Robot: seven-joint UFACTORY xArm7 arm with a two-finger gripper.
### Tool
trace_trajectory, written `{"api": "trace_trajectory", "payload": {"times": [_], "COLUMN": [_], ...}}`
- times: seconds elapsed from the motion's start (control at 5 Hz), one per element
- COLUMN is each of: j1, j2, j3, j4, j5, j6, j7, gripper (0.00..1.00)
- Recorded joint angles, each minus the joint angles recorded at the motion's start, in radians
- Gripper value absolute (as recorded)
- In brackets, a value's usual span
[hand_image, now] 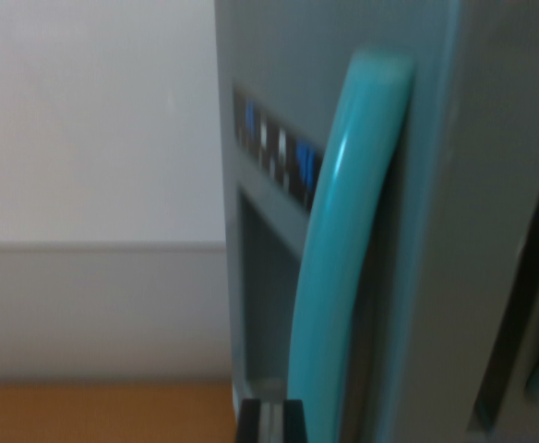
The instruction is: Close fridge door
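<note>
Wrist view puts you close against the grey fridge door [343, 138], its teal handle [343, 249] dead ahead for pushing; only a gripper [269, 420] tip shows, so you cannot tell its spread.

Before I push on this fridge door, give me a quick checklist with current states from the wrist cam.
1. Fridge door in view: ok, grey panel fills the wrist view's right.
2. Teal handle located: ok, curved bar running top to bottom.
3. Claw visible: ok, only a dark tip at the bottom edge.
4. Claw open or shut: cannot tell.
5. Claw touching handle: cannot tell, they look adjacent.
6. Door fully closed: cannot tell, a dark gap shows at right.
7. Image sharpness: not ok, blurred.
</note>
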Motion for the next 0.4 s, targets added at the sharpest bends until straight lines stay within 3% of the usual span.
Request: {"api": "trace_trajectory", "payload": {"times": [0.2, 0.4], "j1": [0.0001, 0.0001], "j2": [0.050, 0.050], "j3": [0.005, 0.005], "j4": [0.002, 0.002], "j5": [0.0000, 0.0000], "j6": [0.000, 0.000], "j7": [0.000, 0.000], "gripper": [1.00, 1.00]}}
